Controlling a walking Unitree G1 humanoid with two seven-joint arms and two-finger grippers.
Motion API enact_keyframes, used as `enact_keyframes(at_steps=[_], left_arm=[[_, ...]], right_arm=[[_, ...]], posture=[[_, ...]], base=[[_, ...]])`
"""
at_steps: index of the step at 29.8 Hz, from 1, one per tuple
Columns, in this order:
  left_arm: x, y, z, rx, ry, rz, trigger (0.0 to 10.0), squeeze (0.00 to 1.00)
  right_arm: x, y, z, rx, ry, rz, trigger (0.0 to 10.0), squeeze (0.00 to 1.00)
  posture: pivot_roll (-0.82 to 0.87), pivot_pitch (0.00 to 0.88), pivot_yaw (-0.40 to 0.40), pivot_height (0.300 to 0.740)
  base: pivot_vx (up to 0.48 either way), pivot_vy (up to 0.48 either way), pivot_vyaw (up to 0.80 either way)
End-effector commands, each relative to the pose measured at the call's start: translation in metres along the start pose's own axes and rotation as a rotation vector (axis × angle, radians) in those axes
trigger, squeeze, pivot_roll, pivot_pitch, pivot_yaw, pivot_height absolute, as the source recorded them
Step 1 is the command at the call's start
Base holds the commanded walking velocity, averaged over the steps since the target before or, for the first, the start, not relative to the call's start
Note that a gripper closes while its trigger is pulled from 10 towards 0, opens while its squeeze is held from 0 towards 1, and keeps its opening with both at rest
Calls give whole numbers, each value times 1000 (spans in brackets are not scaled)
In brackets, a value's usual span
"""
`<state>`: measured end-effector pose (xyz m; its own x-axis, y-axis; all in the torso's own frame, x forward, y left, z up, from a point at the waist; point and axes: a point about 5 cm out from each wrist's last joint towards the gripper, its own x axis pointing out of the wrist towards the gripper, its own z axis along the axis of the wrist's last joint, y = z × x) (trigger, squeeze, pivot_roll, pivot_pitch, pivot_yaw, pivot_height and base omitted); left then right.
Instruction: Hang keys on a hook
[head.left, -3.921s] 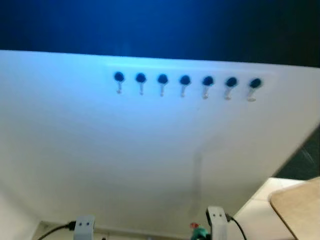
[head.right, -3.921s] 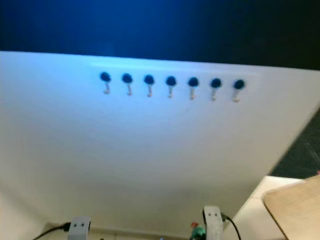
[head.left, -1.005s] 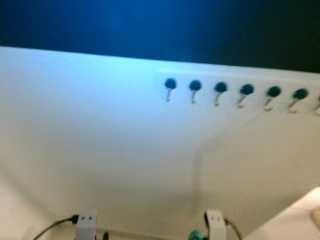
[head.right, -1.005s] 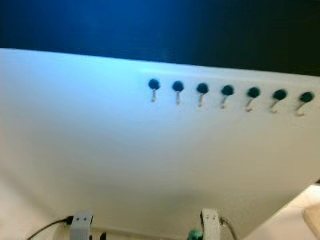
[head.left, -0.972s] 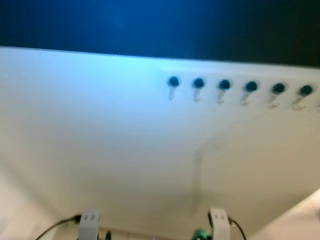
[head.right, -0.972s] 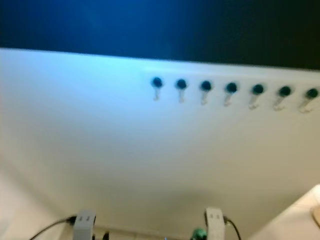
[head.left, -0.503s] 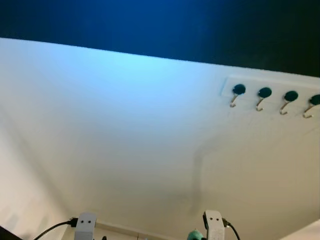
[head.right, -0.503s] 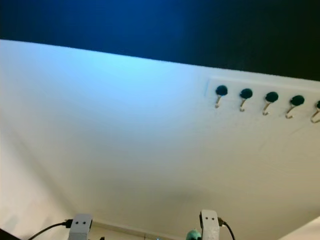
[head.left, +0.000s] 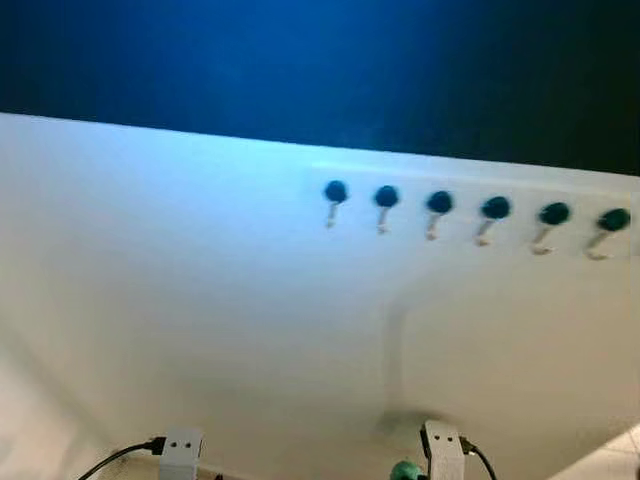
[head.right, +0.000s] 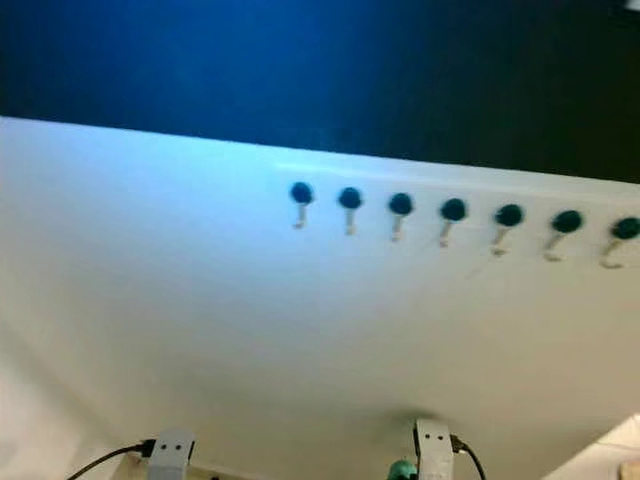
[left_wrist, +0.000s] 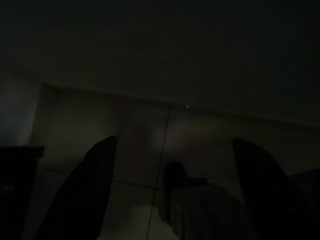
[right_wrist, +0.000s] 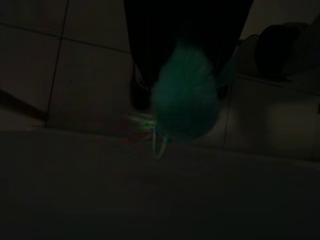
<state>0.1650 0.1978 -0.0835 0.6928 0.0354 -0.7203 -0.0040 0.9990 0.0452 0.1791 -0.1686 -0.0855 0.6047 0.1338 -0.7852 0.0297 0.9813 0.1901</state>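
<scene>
Seven hooks (head.right: 453, 212), white wall (head.left: 200, 290), apparently tiled floor (right_wrist: 90, 75)

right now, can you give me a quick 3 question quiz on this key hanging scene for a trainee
1. True or false: every hook in the row of hooks on the white wall is bare.
2. Which gripper has the green fluffy keychain?
A. left gripper
B. right gripper
C. neither
3. Fill in: the left gripper hangs low over the tiled floor, and its fingers are ____.

Key
1. True: nothing hangs from any hook.
2. B: in the right wrist view the keychain sits at the right gripper, with a small ring below it.
3. Open: they stand wide apart with nothing between them.
</scene>
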Motion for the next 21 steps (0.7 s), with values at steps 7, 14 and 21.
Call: enact_keyframes(at_steps=[7, 14, 21], left_arm=[[-3, 7, -5, 31, 16, 21, 10000, 0], [-3, 7, -7, 18, 23, 14, 10000, 0], [-2, 3, -6, 1, 28, 9, 10000, 0]], right_arm=[[-9, -27, -6, 104, -60, -182, 10000, 0], [-21, -57, -10, 183, -95, -361, 10000, 0], [-17, -47, -9, 156, -62, -235, 10000, 0]], posture=[[62, 27, -4, 740], [46, 35, 5, 740], [37, 42, 2, 740]], base=[[0, 0, 0], [0, 0, 0], [0, 0, 0]])
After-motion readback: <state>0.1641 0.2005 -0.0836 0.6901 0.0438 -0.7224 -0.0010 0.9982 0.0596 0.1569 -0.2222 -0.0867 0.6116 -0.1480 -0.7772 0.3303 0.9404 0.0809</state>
